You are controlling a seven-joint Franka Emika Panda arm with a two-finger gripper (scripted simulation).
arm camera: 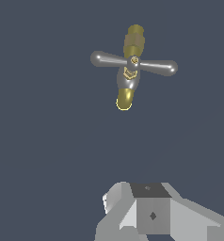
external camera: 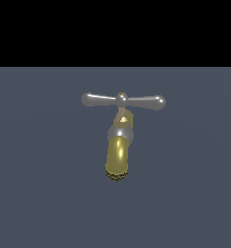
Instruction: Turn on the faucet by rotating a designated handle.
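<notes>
You see only part of the gripper (arm camera: 154,214) in the wrist view: the frame edge cuts it off, hiding its fingertips. It is missing from the exterior view.

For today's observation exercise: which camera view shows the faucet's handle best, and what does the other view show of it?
The exterior view: the handle sits large and central, both knobbed arms clear above the faucet. The wrist view also shows the whole handle, at about the same size.

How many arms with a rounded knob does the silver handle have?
2. On the handle, one arm points to the exterior view's left and the other arm to its right, both joined at the silver hub. None seems hidden.
</notes>
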